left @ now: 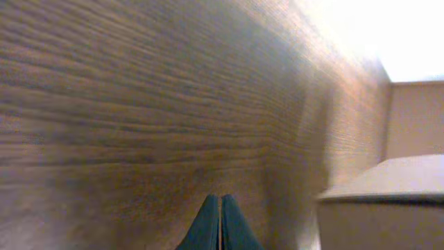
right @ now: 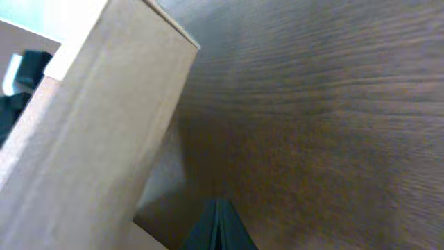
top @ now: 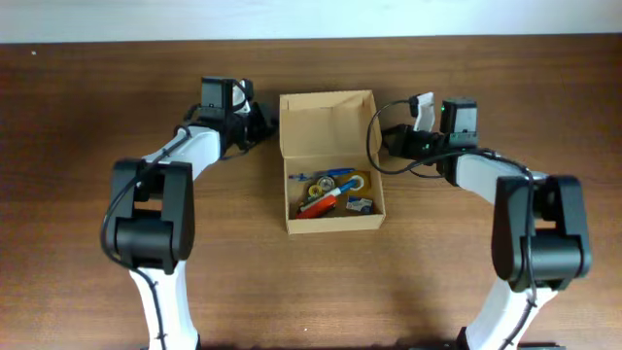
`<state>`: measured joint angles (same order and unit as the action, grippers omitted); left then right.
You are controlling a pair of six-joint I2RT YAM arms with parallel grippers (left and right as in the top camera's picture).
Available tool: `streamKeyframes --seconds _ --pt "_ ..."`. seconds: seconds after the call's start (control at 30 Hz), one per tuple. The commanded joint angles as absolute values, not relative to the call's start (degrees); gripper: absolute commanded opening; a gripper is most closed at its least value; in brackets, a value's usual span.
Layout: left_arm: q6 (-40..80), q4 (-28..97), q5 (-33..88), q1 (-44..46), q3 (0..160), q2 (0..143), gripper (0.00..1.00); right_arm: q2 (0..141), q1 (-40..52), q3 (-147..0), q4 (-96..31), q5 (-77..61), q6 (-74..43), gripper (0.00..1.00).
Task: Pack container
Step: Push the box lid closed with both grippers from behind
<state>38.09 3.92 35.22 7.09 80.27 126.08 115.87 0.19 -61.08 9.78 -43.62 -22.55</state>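
Observation:
The container (top: 330, 160) is a small brown cardboard box in the middle of the table, its flap lid (top: 327, 119) standing open at the back. Inside lie pens (top: 326, 201), a tape roll (top: 358, 181) and other small items. My left gripper (top: 266, 124) is shut and empty, just left of the lid's edge. In the left wrist view its fingertips (left: 220, 221) press together over bare wood, the container (left: 388, 201) to their right. My right gripper (top: 385, 141) is shut and empty beside the box's right wall. Its wrist view shows the container (right: 104, 125) close on the left of the gripper (right: 220, 226).
The wooden table (top: 87, 117) extends on all sides of the box. A pale wall strip (top: 311, 17) runs along the far edge. Both arm bases stand at the near edge, left (top: 155, 233) and right (top: 535, 243).

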Motion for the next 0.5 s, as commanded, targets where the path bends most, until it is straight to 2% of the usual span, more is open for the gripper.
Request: streamKeyframes --seconds 0.0,0.47 --pt "41.2 1.4 39.9 7.1 81.1 127.1 0.02 118.6 -0.1 -62.5 12.4 -49.7 -27.6 0.04" --pt "46.7 -12.9 46.3 9.0 81.3 127.1 0.02 119.5 -0.1 -64.2 18.4 -59.3 -29.4 0.04"
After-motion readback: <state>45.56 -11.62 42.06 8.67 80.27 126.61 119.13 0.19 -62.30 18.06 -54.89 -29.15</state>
